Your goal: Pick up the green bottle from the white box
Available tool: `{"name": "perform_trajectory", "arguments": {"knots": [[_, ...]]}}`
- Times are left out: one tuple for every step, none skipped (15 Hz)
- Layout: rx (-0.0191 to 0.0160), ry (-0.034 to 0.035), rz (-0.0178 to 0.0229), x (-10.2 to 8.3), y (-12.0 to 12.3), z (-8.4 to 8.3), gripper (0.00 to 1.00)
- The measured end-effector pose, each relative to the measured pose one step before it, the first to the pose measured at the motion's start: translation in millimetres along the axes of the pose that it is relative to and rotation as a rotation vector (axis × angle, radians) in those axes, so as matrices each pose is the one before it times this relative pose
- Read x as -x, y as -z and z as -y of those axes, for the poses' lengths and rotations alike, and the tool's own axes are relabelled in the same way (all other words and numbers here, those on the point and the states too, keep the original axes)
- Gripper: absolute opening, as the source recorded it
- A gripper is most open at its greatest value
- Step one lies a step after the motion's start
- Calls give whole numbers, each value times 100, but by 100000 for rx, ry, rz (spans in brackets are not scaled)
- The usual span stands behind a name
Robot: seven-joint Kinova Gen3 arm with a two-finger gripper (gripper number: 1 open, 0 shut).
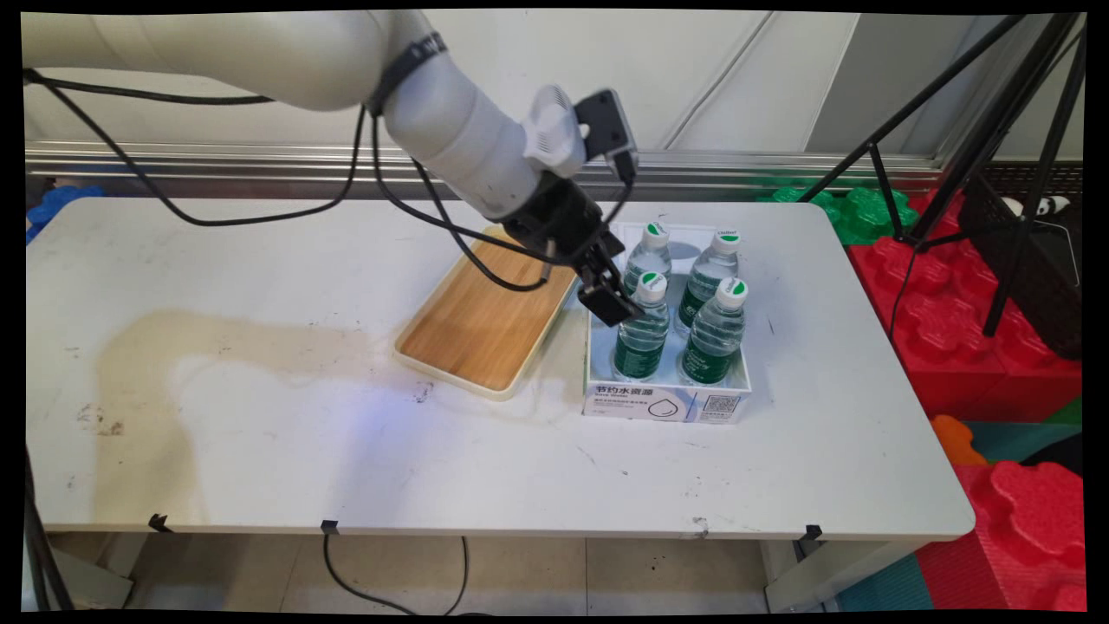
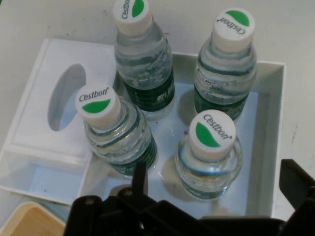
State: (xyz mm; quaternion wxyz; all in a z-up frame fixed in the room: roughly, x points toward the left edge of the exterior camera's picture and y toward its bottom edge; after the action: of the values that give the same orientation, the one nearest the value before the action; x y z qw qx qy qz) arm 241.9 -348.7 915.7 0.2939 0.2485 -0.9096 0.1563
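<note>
Desk (image 1: pixel 260 433) first: white, with the arm's brown shadow on its left half. Wooden tray (image 1: pixel 481 325) sits mid-desk with nothing on it, long axis running from near-left to far-right. Just beside it on the right is a white box (image 1: pixel 663 403) holding four water bottles (image 1: pixel 712 334), all upright, in two rows of two. I've got the tool (image 1: pixel 611 295) hanging over the box's left wall, tilted down and to the right. Fingers (image 2: pixel 140 177) are apart, nothing gripped. Near-left bottle (image 1: pixel 645 334) is closest. It stands just right of the tool and below it, long axis vertical. In the hand view its green-and-white cap (image 2: pixel 211 135) sits between the two fingers' lines, slightly ahead of the tips. I see no contact.
</note>
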Motion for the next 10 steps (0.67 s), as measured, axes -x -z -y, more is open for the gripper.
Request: {"name": "perform_trajectory", "arguments": {"knots": [[81,-425,752,-166,-767,-181,100],[147,-508,611,-126,-644,-125,100],[165,-631,662,-135,-733,-130,100],[227,-572,447,-152,-733,-122,100],[290,-351,218,-143,-613,-92,100],[331,-234,173,-172,-689,-103,100],[154,-125,210,-138,-658,-52,100],[-34,-81,265,-113,-613,-7,100],[-33,-106,217,-94,-493,-5,100],[24,-86,238,-81,-507,4,100]]}}
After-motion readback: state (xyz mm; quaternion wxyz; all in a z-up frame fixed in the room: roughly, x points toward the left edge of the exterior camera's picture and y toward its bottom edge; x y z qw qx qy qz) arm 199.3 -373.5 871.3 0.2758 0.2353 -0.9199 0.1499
